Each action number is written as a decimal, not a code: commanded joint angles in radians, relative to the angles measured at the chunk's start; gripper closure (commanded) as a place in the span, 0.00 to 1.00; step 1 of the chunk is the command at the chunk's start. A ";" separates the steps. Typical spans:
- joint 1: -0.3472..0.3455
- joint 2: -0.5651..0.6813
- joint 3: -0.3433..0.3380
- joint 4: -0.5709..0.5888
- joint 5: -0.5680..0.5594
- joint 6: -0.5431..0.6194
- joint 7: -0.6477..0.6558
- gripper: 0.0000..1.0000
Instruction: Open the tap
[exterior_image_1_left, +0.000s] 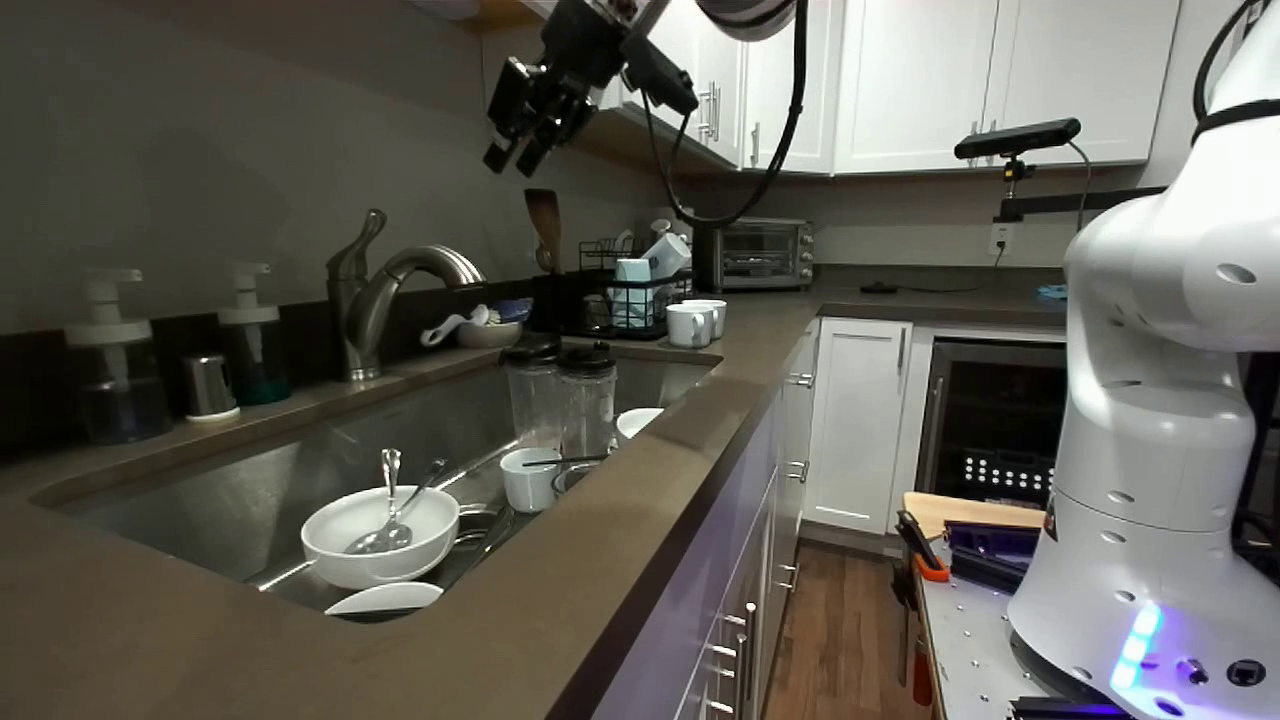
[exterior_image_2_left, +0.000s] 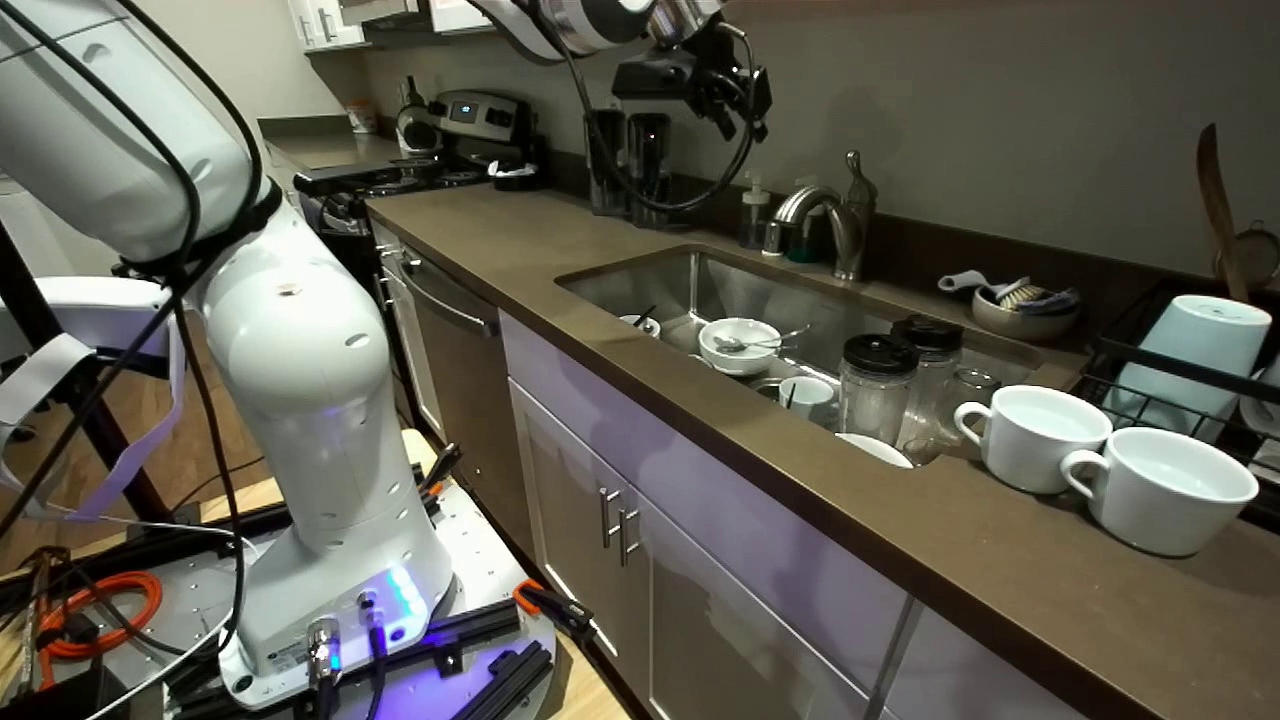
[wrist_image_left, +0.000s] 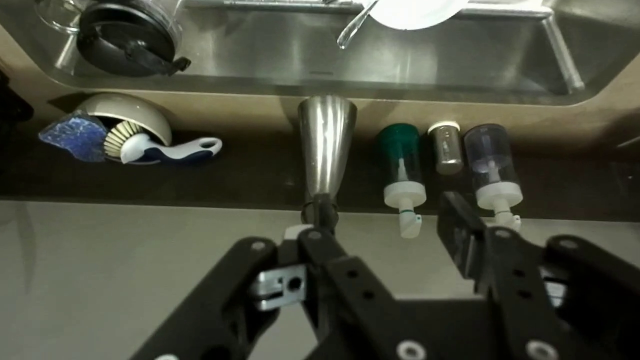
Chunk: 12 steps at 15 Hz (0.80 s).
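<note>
**A:** What's the gripper (exterior_image_1_left: 513, 160) up to? Holding anything?

**B:** Nah. In the wrist view the fingers (wrist_image_left: 462, 235) are spread with nothing between them, and in both exterior views it's hanging in the air, touching nothing.

**A:** ok, run me left to right?

**B:** In an exterior view: clear soap pump (exterior_image_1_left: 115, 390), little steel canister (exterior_image_1_left: 210, 388), green soap pump (exterior_image_1_left: 257, 350), then the tap (exterior_image_1_left: 372, 308) at the back edge of the sink (exterior_image_1_left: 235, 490), lever (exterior_image_1_left: 360, 245) sticking up. After that, black-lidded jars (exterior_image_1_left: 588, 405) standing in the sink, then white mugs (exterior_image_1_left: 690, 325) on the counter (exterior_image_1_left: 655, 480).

**A:** Progress?

**B:** Early days imo. Lever's untouched, spout (exterior_image_1_left: 455, 268) looks dry to me. Only thing done, I'd say, is getting spread and roughly lined up. Left to do: come down, meet the lever, swing it till it runs.
</note>
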 joint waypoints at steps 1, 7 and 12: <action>-0.042 0.111 0.010 0.041 -0.043 0.137 -0.003 0.73; -0.059 0.235 0.040 0.098 -0.106 0.256 0.034 0.99; -0.063 0.319 0.056 0.192 -0.167 0.266 0.037 0.97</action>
